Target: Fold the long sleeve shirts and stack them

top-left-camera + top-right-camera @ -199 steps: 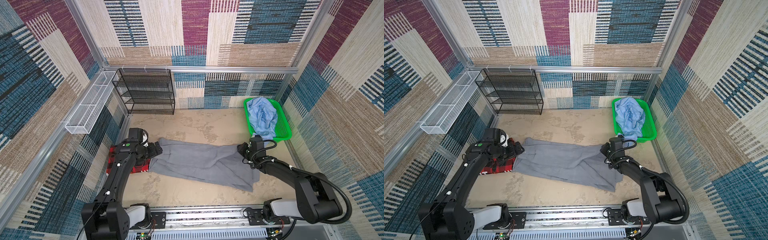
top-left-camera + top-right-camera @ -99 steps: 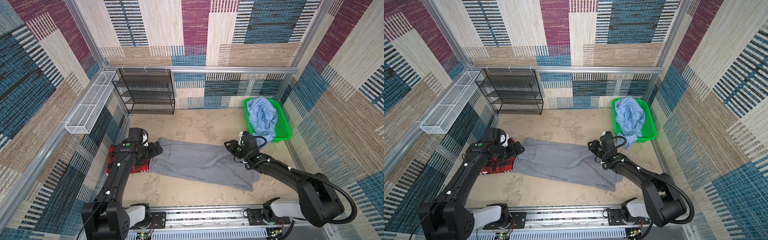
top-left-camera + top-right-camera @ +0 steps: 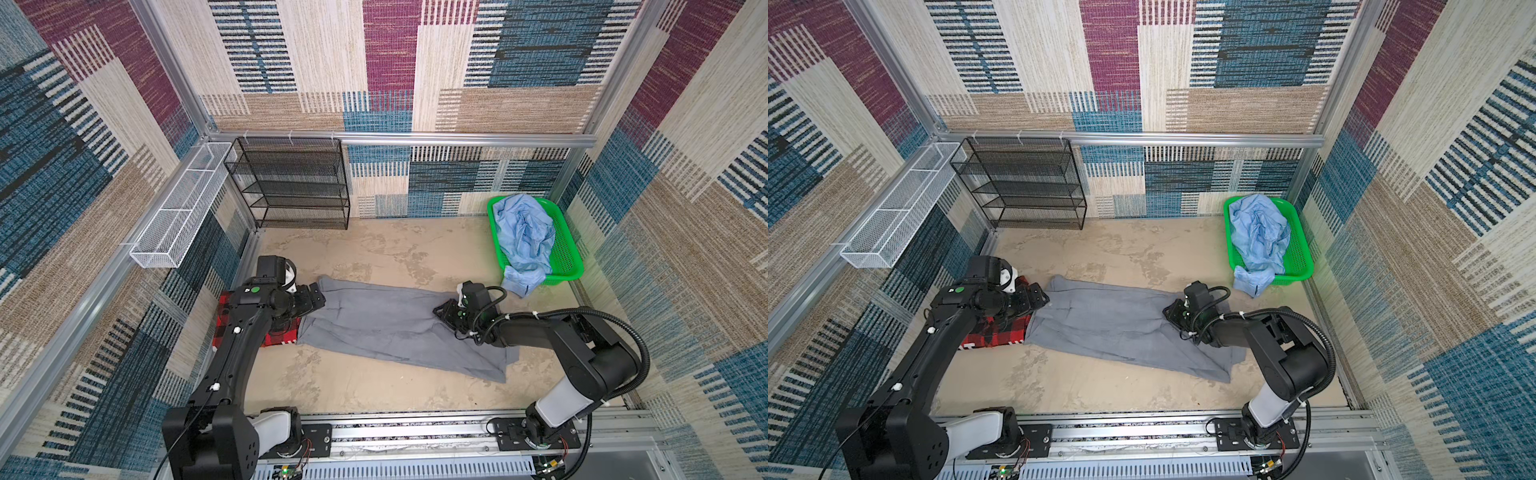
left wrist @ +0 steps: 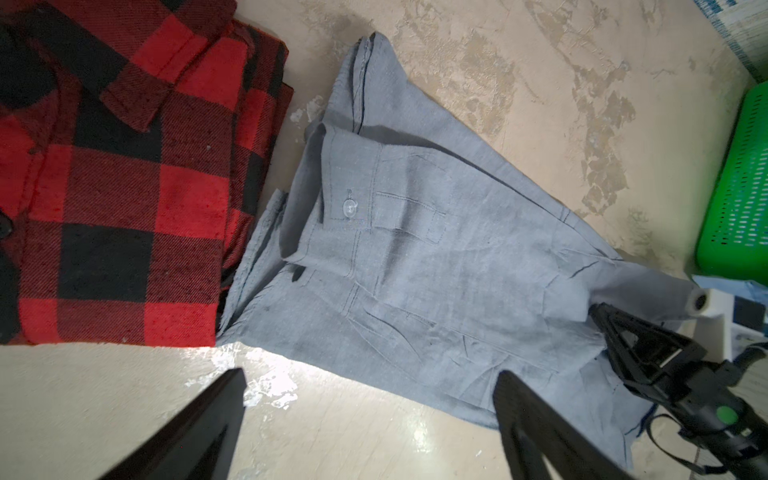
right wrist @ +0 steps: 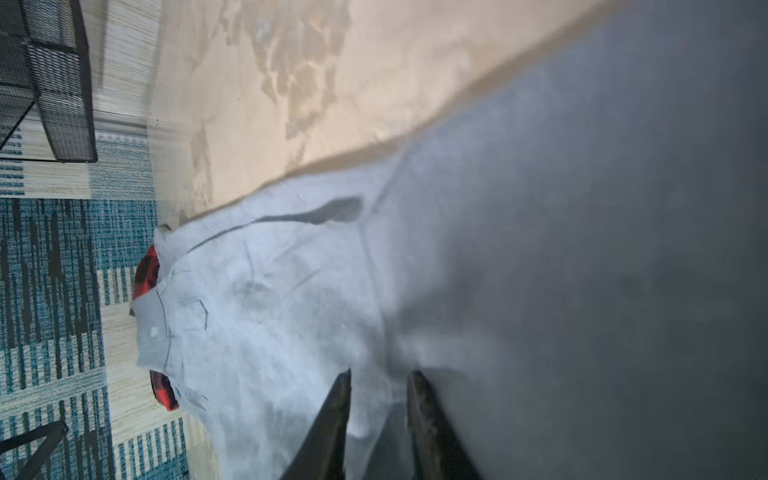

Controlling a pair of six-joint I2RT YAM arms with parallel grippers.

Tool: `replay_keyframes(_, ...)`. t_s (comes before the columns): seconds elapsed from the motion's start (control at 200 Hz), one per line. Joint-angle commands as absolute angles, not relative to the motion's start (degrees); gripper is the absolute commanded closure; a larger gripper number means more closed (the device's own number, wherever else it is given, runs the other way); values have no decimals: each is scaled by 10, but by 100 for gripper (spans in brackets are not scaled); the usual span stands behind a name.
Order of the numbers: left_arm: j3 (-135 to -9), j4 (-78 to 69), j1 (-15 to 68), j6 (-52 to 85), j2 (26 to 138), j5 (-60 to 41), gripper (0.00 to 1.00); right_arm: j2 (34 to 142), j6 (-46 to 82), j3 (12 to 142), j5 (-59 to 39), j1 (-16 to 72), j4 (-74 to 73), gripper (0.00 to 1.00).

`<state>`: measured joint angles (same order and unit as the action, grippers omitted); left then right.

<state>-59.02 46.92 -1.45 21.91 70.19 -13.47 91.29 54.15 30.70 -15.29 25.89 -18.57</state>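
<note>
I am logging plaid shirt (image 4: pixel 116 199) folded at left, grey shirt (image 3: pixel 386 324) lying centre with right gripper (image 3: pixel 442 311) sweeping part open low over its middle, left gripper (image 3: pixel 316 298) gaping above its hem end, blue shirt (image 3: pixel 525 232) waiting crumpled in basket (image 3: pixel 567 257).

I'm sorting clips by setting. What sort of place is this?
Probably a robot test cell, not a home: left arm and right arm on a base rail, aluminium frame holding carpet-covered walls, grey shirt laid out.
</note>
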Motion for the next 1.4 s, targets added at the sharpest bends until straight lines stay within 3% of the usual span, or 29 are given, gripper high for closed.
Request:
replay_keyframes(0.0, -592, 469, -15, 210, 703, -137, 4, 875, 541, 265, -124, 263, -218, 72)
replay_keyframes(0.25, -591, 469, -15, 210, 703, -134, 4, 798, 497, 252, -97, 266, -131, 64)
replay_keyframes(0.426, -596, 470, -15, 213, 729, -139, 4, 664, 504, 311, 3, 265, 107, 36)
replay_keyframes(0.721, -602, 459, -11, 250, 775, -159, 4, 555, 551, 237, -16, 265, 186, 40)
replay_keyframes(1.037, -558, 435, 5, 299, 791, -185, 4, 690, 511, 256, -8, 241, 121, 41)
replay_keyframes(1.397, -389, 360, 76, 399, 700, -171, 5, 932, 388, 427, -46, 207, 58, 41)
